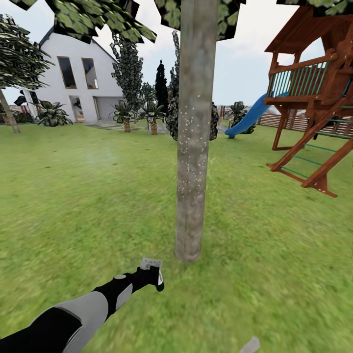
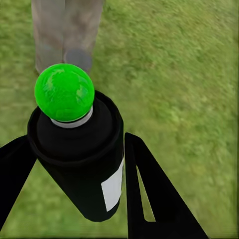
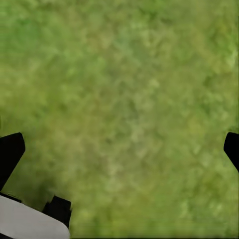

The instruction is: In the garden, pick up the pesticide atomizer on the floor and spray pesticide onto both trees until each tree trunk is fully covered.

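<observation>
The near tree trunk rises mid-view, grey-brown, with fine white pesticide specks on its middle stretch. Just in front of its base, my left gripper is shut on the pesticide atomizer. In the left wrist view the atomizer is a black bottle with a white label and a bright green round tip, clamped between both black fingers and aimed toward the trunk base. A second tree stands far left. My right gripper hangs open over bare grass.
A wooden playset with a blue slide stands to the right. The white house, conifers and low palm-like plants lie far back. Lawn surrounds the trunk on all sides.
</observation>
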You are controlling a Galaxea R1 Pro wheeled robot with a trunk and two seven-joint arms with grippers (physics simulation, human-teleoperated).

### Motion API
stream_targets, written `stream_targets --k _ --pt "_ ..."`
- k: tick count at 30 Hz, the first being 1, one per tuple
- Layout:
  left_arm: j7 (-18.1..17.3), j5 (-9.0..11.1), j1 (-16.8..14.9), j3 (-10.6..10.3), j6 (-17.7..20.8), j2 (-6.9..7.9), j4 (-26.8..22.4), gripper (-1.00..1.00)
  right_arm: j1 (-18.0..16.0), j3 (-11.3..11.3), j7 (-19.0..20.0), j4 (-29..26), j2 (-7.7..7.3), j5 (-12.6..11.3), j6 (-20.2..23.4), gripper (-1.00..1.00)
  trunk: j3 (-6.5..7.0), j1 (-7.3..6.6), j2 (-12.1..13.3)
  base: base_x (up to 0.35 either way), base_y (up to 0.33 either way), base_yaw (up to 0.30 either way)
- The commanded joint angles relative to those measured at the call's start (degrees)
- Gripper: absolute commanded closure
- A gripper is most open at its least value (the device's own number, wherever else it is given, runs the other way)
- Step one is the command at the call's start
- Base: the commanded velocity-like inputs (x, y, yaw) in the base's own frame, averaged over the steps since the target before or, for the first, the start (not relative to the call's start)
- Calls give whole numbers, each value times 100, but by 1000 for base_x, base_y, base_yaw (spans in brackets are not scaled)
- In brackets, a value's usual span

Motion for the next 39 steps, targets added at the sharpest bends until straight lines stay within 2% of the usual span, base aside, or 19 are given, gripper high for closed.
stream_targets --k 1,6,9,11,13,15,21,22,24,25,27,28,29,31,32,33,36,38,39 --pt "5 7 0 7 0 0 -1 100 0 3 0 -83 0 3 0 -100 0 0 0 -110 0 0" --pt "15 31 0 29 0 85 -26 100 0 11 7 -339 -12 17 9 -100 0 0 0 -25 0 0" --pt "8 33 0 27 -7 102 -25 100 -12 -7 209 -552 -346 -3 58 -100 0 0 0 -1 0 0" --pt "1 33 0 27 -8 104 -23 100 -16 -36 498 -822 -449 -15 62 -100 0 0 0 0 0 0" --pt "-2 33 0 27 -9 105 -21 100 -17 -318 988 -917 -488 -46 64 -100 0 0 0 0 0 0" --pt "-10 33 0 27 -9 105 -21 100 -17 -472 1307 -963 -499 -52 45 -100 0 0 0 0 0 0" --pt "-20 33 0 27 -10 105 -23 100 -19 -502 1340 -983 -540 -46 57 -100 0 0 0 0 0 0" --pt "-25 33 0 27 -14 105 -21 100 -80 -503 1343 -1027 -576 -45 228 -100 0 0 0 0 0 0" --pt "-34 29 0 27 -22 105 -19 100 -406 -504 1442 -1158 -699 -54 905 -100 0 0 0 0 0 0" --pt "-38 24 0 27 -32 107 -21 100 -566 -504 1559 -1181 -761 -55 1030 -100 0 0 0 0 0 0" --pt "-116 18 0 21 -105 178 -55 100 -1142 -504 2248 -1211 -1021 -54 1333 -100 0 0 0 0 0 0" --pt "-332 17 0 14 -118 225 -67 100 -1331 -504 2437 -1215 -1080 -54 1461 -100 0 0 0 0 0 0" --pt "-791 16 0 6 -127 324 -99 100 -1596 -504 2663 -1219 -1132 -58 1582 -100 0 0 0 0 0 0" --pt "-1469 11 0 -5 -108 509 -389 100 -2075 -504 3536 -1221 -1172 -52 1754 -100 0 0 0 0 0 0" --pt "-1601 9 0 -8 -101 548 -487 100 -2239 -504 3859 -1222 -1177 -51 1872 -100 0 0 0 0 0 0" --pt "-1746 8 0 -11 -96 572 -559 100 -2419 -504 4155 -1225 -1181 -53 1989 -100 0 0 0 0 0 0" --pt "-2550 5 0 -24 -83 615 -678 100 -3136 -504 5419 -1230 -1184 -60 2194 -100 0 0 0 0 0 0" --pt "-2837 -25 0 -30 -38 622 -697 100 -3586 -504 6195 -1266 -1180 -61 2463 -100 0 0 0 0 0 0" --pt "-2891 -218 0 -32 25 623 -699 100 -3753 -504 6485 -1374 -1179 -65 2617 -100 0 0 0 0 0 0"
